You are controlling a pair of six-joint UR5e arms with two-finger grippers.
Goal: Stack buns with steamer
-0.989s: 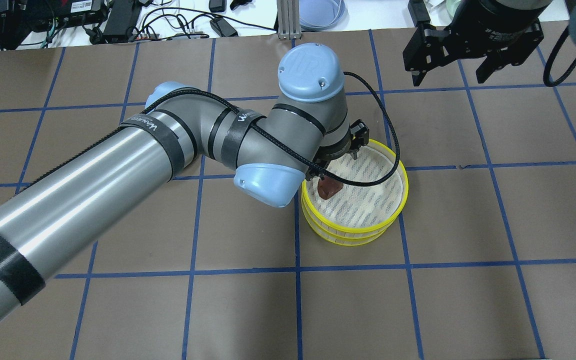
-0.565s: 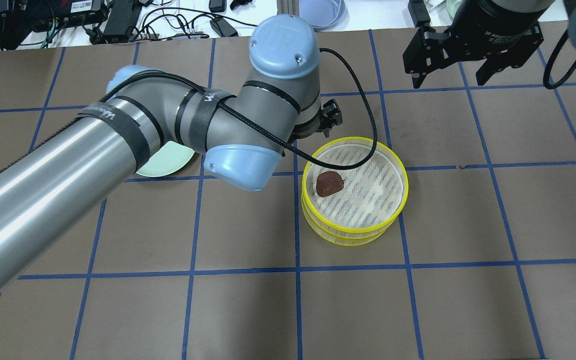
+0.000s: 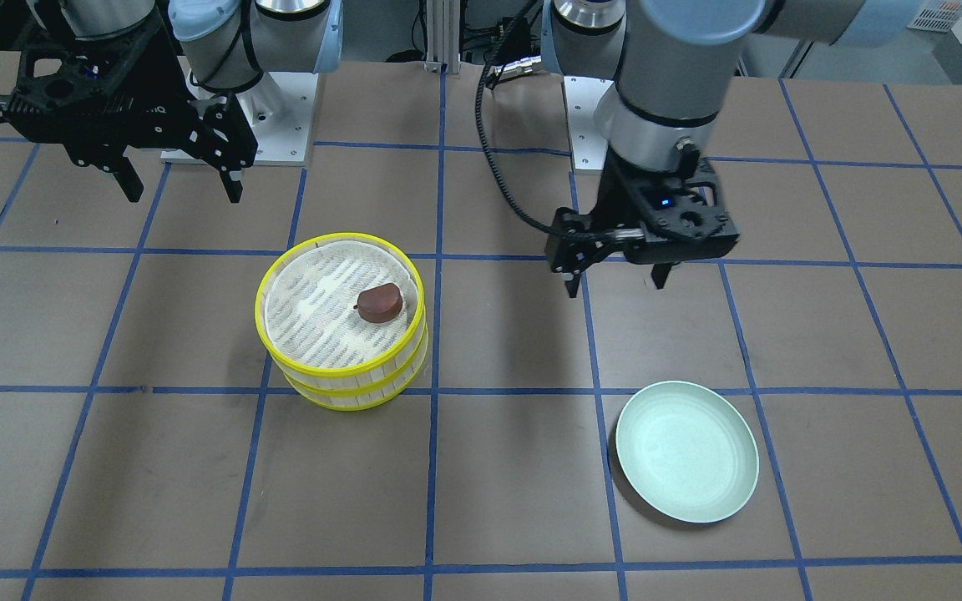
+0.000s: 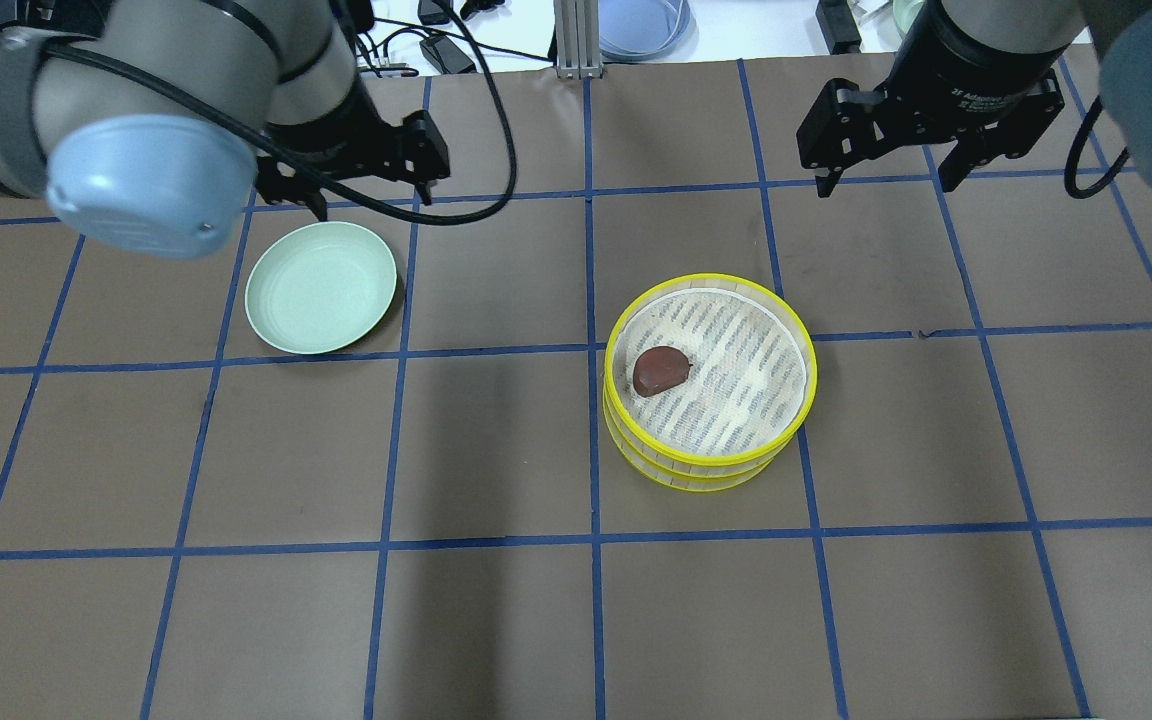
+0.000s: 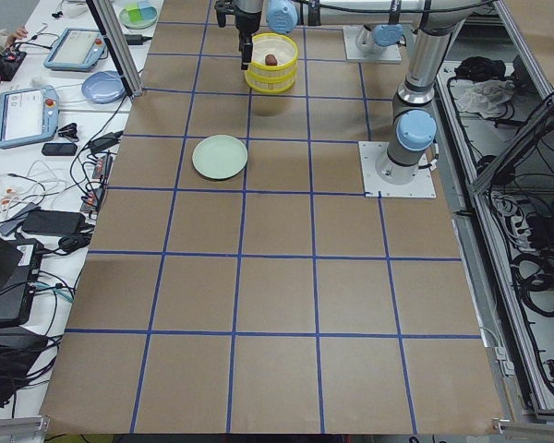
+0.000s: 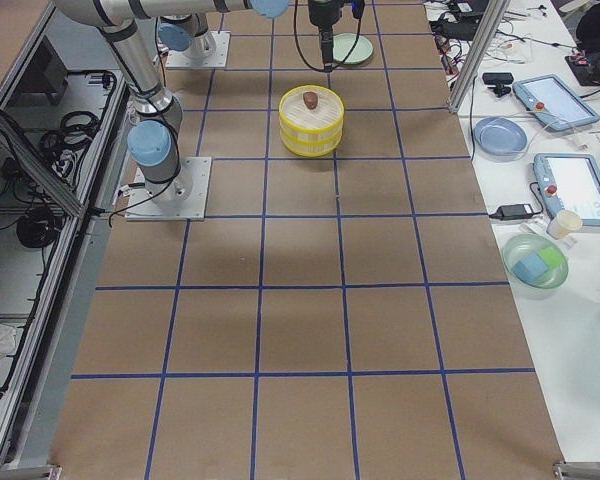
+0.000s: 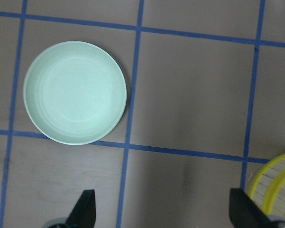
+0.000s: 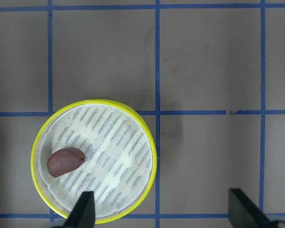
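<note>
The yellow two-tier steamer (image 4: 711, 470) stands right of the table's middle, with a striped white mat on top. The dark reddish-brown bun (image 4: 660, 369) lies on the mat's left part; it also shows in the front view (image 3: 379, 303) and the right wrist view (image 8: 65, 161). The cream-yellow bun is out of view. My left gripper (image 4: 373, 195) is open and empty, in the air just beyond the pale green plate (image 4: 321, 288). My right gripper (image 4: 883, 186) is open and empty, in the air beyond the steamer to its right.
The green plate (image 3: 686, 451) is empty. In the left wrist view the plate (image 7: 75, 92) lies at upper left and the steamer's rim (image 7: 270, 190) at the lower right corner. An aluminium post (image 4: 571, 40), cables and a blue dish (image 4: 641, 25) sit past the far edge.
My left gripper let go of the brown bun on the steamer mat, then swung left and away to beyond the green plate. The right gripper barely moved.
</note>
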